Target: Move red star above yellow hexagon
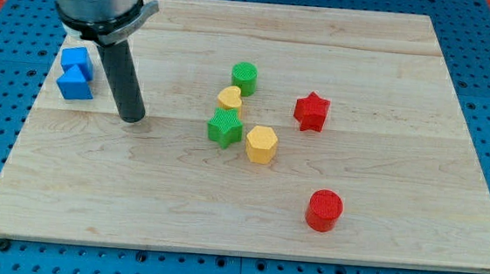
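Nearest the view's bottom sits a red cylinder (324, 210), lower right of centre on the wooden board (393, 254), apart from everything else. Up and left of it the yellow hexagon (261, 143) lies near the middle of the frame, just beside a green star (225, 127) on its left. Above those are a yellow heart (230, 98) and a green cylinder (244, 77), packed close together. The red star (311, 112) stands alone to the upper right of the hexagon, a clear gap between them.

My tip (130, 117) rests on the board at the left of the frame, beside two blue blocks (76, 74) near the upper left edge. No gripper is fitted, so there are no jaws to be apart or together; the rod touches no block.

What matters is direction: the red star lies well to the right of my tip and slightly higher in the frame, with the green and yellow cluster sitting between. The star needs to shift leftward to sit directly above the hexagon, so I judge the tip must get round to the star's right side first, probably skirting the cluster along the view's top, to avoid knocking the heart or green cylinder.
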